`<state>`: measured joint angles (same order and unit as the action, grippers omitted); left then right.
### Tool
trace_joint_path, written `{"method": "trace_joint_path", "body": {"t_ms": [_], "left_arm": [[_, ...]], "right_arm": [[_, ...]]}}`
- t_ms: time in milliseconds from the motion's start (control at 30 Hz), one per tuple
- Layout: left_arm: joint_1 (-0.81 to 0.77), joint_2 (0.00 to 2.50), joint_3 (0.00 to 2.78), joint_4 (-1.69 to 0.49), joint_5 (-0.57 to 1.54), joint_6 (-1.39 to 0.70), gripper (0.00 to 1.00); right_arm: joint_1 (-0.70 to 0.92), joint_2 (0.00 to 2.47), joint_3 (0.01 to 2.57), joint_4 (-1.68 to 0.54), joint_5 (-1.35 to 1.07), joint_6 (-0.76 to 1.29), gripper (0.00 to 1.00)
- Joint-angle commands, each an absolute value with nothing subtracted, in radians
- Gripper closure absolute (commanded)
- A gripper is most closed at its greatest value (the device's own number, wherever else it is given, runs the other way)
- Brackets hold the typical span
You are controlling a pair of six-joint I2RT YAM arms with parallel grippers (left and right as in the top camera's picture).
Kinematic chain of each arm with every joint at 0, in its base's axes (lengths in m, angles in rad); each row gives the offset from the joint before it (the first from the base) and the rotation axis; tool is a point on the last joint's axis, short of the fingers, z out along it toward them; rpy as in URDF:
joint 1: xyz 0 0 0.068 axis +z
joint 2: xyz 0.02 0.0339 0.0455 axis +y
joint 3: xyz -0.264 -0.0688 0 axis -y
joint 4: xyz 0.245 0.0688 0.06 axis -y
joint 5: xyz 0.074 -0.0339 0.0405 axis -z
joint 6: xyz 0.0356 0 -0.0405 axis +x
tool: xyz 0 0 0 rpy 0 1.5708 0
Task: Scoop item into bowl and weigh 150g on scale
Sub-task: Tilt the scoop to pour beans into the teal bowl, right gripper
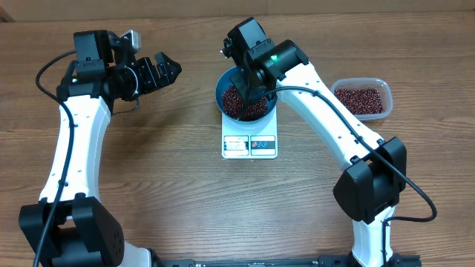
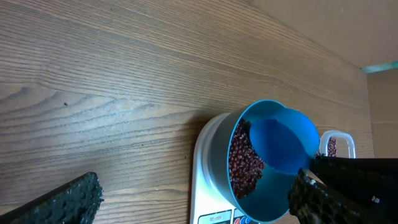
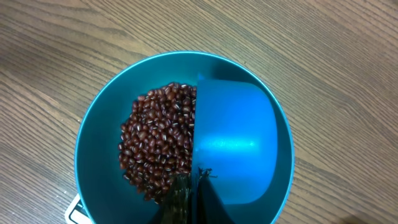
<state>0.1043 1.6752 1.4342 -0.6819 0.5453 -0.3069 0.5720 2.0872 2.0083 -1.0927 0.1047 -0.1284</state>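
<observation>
Bowl (image 1: pixel 220 93) mouth is half blocked by the scoop (image 3: pixel 233 149), right tool (image 3: pixel 188 200) clamped on it from above. Right arm (image 1: pixel 334 126) and tub (image 1: pixel 386 93) crowd that side. Left of the scale (image 1: pixel 249 146) it's bare counter (image 1: pixel 163 156), with the left tool (image 1: pixel 159 72) gaping well off.

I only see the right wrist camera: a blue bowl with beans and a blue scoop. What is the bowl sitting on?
Observer: The bowl sits on a small white scale.
Operator: Where did my scoop get the beans?
Observer: I can't see that, but a clear tub to the right of the bowl holds more beans.
Operator: What's the other arm doing?
Observer: The left gripper is open and empty, off to the left of the bowl.
</observation>
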Motion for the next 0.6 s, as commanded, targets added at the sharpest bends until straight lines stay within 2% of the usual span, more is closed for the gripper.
{"method": "trace_joint_path", "body": {"t_ms": [0,567], "left_arm": [[0.091,1.655,1.456,-0.680,0.539,-0.295,0.01],[0.091,1.655,1.456,-0.680,0.539,-0.295,0.00]], "right_arm": [[0.579,2.090,2.007,-1.087,0.115,-0.133,0.96],[0.579,2.090,1.937,-1.074,0.062,-0.093,0.96]]}}
